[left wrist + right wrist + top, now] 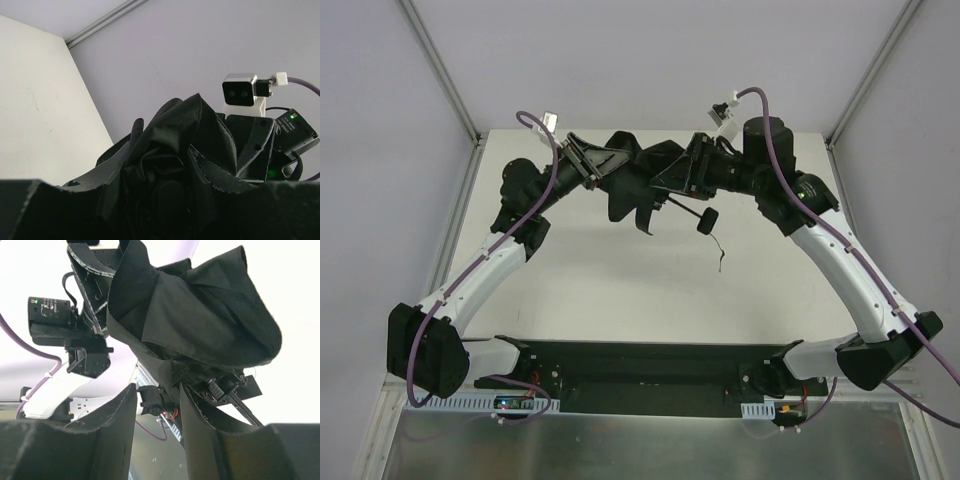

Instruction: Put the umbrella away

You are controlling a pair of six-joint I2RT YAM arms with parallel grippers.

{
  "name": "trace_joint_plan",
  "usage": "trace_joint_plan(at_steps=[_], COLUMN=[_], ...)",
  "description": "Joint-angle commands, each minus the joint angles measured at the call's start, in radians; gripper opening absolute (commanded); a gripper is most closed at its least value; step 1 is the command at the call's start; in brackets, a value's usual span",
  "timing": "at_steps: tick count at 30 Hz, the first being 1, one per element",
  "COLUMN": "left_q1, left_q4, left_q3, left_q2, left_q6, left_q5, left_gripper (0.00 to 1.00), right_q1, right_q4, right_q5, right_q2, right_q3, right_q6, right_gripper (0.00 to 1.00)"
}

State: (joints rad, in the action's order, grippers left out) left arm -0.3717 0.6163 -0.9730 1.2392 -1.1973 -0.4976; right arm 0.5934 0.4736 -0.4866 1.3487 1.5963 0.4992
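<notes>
- Black umbrella (635, 178) held above white counter (620, 290), far middle, between both arms.
- Bunched canopy (170, 150) clamped at left end in left jaws.
- Right end between part-open right jaws.
- Thin shaft (682, 207) with handle (706, 222) sticks out nearby.

Bright, even light; wrist views backlit (near foreground blurred)

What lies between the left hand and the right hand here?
In the top view, only the umbrella, its black canopy bunched, spans from the left hand to the right hand.
</notes>
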Motion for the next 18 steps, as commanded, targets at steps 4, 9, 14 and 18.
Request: trace_joint_plan(at_steps=[4,9,14,18], left_q1=[-0.001,-0.001,-0.003,-0.003], left_q4=[0.161,0.198,0.211,0.215], left_q3=[-0.029,-0.039,-0.047,-0.047], left_q2=[-0.049,-0.034,-0.035,-0.046], left_q6=[-0.031,-0.038,-0.01,0.001], left_q5=[0.011,0.025,0.065,0.163], left_gripper=[0.0,0.0,0.0,0.0], right_q1=[0.014,0.019,0.022,0.04], right_q4=[-0.17,-0.214,-0.32,-0.559], right_q5=[-0.047,-0.041,-0.102,-0.159], right_q2=[0.018,0.03,0.058,0.044], right_q3=[0.008,-0.021,-0.045,-0.102], right_q6=[0.134,0.206,0.343,0.577], right_gripper=[0.38,0.14,0.01,0.01])
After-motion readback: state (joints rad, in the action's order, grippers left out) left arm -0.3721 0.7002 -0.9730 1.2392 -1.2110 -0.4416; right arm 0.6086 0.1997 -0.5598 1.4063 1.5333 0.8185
